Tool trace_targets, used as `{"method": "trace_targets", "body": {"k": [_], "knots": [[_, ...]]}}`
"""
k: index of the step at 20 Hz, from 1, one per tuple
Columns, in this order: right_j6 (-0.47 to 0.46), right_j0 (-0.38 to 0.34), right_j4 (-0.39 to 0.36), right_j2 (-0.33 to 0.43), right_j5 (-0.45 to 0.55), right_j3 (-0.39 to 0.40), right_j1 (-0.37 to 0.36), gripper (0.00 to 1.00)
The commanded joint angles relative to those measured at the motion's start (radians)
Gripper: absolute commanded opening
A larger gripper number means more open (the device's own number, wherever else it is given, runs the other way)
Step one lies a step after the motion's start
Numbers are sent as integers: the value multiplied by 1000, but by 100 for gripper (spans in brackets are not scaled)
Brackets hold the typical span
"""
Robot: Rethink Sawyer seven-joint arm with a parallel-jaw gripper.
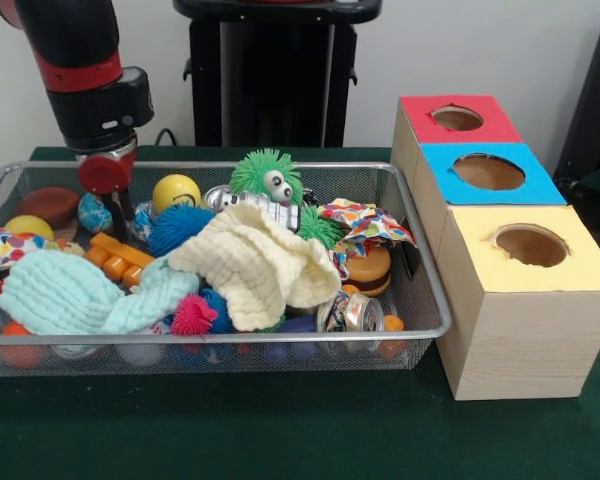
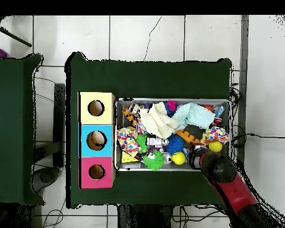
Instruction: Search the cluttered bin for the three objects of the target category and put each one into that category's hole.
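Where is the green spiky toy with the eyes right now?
In the front view, the green spiky toy sits at the back of the wire bin, right of centre, between the yellow ball on its left and the patterned cloth on its right.

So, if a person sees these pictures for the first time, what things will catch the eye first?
Probably the wire bin, heaped with bright toys and cloths: a green spiky toy at the back and a cream cloth draped over the middle. Beside the bin stand three wooden boxes with round holes, topped red, blue and yellow. The red and black arm reaches down into the bin's other end.
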Motion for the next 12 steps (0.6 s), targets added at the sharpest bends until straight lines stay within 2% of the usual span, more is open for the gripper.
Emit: {"method": "trace_targets", "body": {"k": [1,6,12], "knots": [[-2,-16,-44,70,42,-121,-5,100],[23,47,-37,-1,148,-119,-95,100],[28,94,-41,-59,250,-140,-156,100]]}}
